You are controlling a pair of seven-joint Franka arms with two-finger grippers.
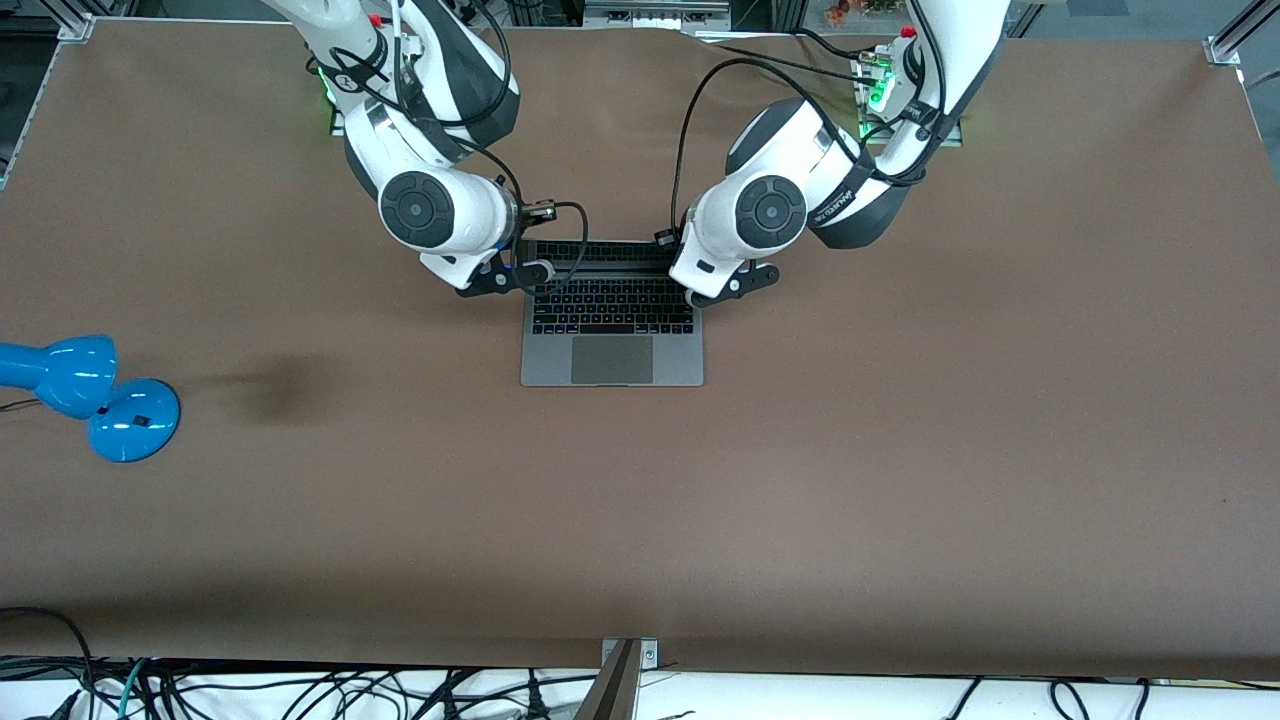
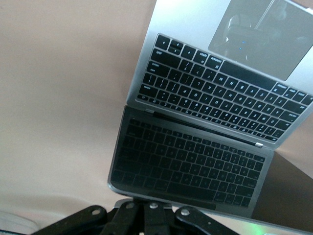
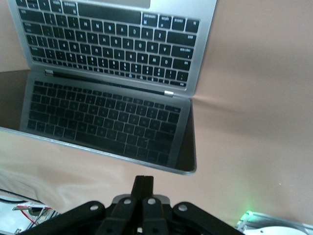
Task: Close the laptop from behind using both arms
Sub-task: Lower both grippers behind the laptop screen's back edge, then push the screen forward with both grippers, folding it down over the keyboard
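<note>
Brown bench (image 1: pixel 900 480), laptop (image 1: pixel 611 340) mid-bench, lid wide open, blue lamp (image 1: pixel 90 395) well apart toward right arm's end. Left hand (image 2: pixel 152 215) and right hand (image 3: pixel 143 198) both pinched shut, poised over lid's top edge, likely to push it down evenly.

Three cameras: one high overview, two close wrist views.

The front view looks steeply down from across the table (image 1: pixel 900 480), facing the arm bases along the frame's top, with the laptop (image 1: pixel 611 345) small at centre. Each wrist camera looks down past its own gripper linkage at the frame's bottom edge, close over the laptop's raised screen edge (image 2: pixel 190 169) (image 3: pixel 112 125). All three views share the laptop's keyboard and surrounding brown tabletop.
</note>
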